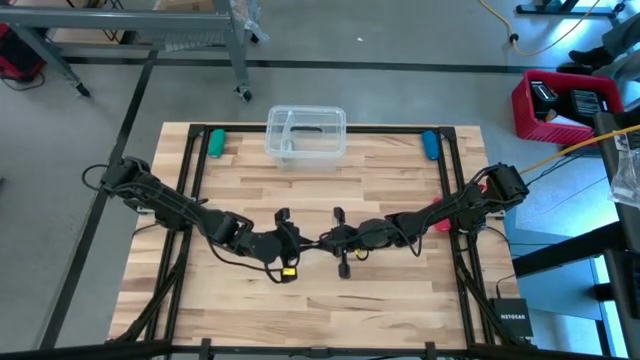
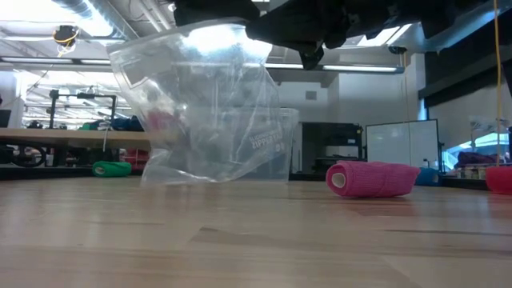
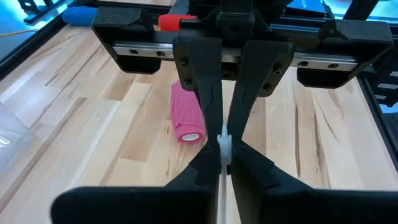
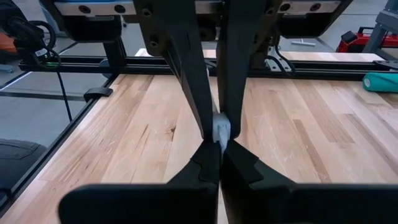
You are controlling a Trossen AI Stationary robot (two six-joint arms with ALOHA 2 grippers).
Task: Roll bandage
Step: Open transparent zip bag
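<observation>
A clear plastic zip bag point(image 2: 210, 104) hangs between my two grippers above the middle of the table. My left gripper point(image 3: 222, 163) and my right gripper point(image 4: 219, 152) meet tip to tip there point(image 1: 320, 240), each shut on the bag's top edge. The bandage point(image 3: 188, 115) is a small pink roll. It lies on its side on the wood toward the table's right, beside my right arm point(image 1: 428, 212), and no gripper touches it. In the low view the bandage point(image 2: 372, 179) lies to the right of the bag. My left gripper pinches a thin strip of the bag's top edge point(image 3: 224, 144) between its two fingertips, coming nearly level from the table's left. The bag hangs below the fingers. My right gripper pinches the same top edge point(image 4: 222, 129) between its fingertips, coming nearly level from the table's right, directly facing the left gripper.
A clear plastic box point(image 1: 305, 135) stands at the far middle of the table. A green object point(image 1: 215, 142) lies at the far left and a blue one point(image 1: 430, 145) at the far right. A small red object point(image 1: 443, 226) lies by my right arm. Bare wood stretches along the near edge.
</observation>
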